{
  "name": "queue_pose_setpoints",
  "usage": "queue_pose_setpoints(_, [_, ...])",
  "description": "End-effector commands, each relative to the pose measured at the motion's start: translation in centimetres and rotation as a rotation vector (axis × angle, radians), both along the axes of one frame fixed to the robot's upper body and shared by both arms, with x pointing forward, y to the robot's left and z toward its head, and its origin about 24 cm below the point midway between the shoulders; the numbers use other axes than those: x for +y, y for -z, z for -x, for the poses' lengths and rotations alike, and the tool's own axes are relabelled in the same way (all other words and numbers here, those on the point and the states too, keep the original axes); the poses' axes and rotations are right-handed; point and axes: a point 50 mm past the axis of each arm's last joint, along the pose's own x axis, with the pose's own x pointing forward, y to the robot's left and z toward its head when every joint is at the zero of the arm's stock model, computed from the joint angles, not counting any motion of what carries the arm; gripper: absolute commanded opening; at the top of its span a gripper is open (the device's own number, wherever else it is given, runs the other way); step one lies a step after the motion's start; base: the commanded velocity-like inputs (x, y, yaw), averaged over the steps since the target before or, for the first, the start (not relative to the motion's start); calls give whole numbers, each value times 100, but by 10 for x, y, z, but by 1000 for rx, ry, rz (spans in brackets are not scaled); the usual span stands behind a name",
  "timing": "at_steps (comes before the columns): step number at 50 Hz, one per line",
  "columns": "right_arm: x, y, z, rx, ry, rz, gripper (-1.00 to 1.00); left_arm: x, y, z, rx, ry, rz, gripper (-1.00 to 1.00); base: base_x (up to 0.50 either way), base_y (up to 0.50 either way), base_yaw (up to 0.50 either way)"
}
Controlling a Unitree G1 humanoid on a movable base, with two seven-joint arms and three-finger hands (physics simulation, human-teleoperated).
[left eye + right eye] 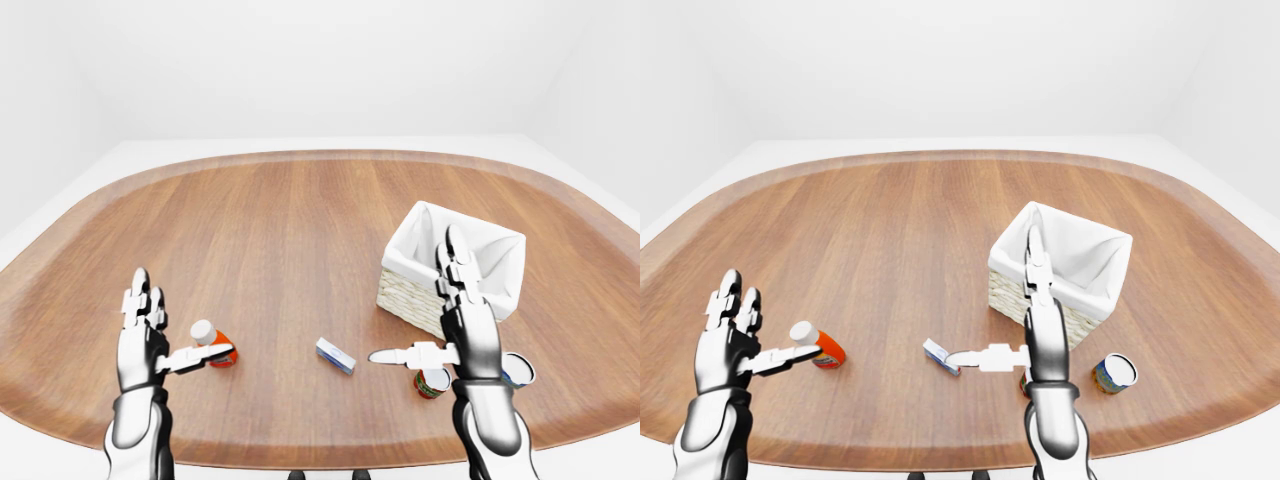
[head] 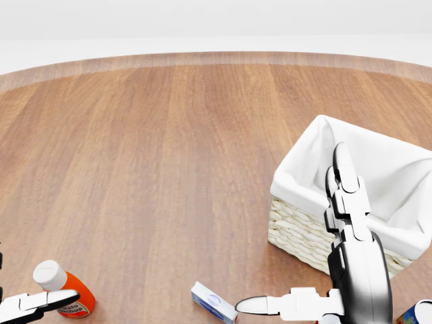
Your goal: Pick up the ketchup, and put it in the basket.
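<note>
The ketchup (image 2: pixel 63 291) is a red-orange bottle with a white cap and a printed label; it lies tilted on the table (image 1: pixel 300 220), cap toward the head view's upper left, long axis slanting down to the right; my left hand (image 1: pixel 150 340) is spread wide beside it, thumb reaching across it, gripping nothing; my right hand (image 1: pixel 455 330) is likewise splayed and empty by the basket (image 1: pixel 455 262).

1 ketchup bottle (image 1: pixel 212 343), 1 basket (image 1: pixel 452 268), 1 small box (image 1: pixel 335 355), 2 cans (image 1: pixel 1114 372).
</note>
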Motion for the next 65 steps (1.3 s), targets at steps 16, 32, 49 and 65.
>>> queue_pose_setpoints(16, [0,0,1,-6,-4,-2,100,4,30,-14,128,-23,22,100,0,0,0])
queue_pose_setpoints(32, [1,-1,1,-6,-5,-2,100,4,43,-17,188,-32,34,100,0,0,0])
queue_pose_setpoints(49, [2,-1,0,-8,-8,0,100,4,60,-22,263,-37,49,100,0,0,0])
queue_pose_setpoints(65, [2,0,1,-6,-9,3,100,2,84,-31,377,-44,70,100,0,0,0])
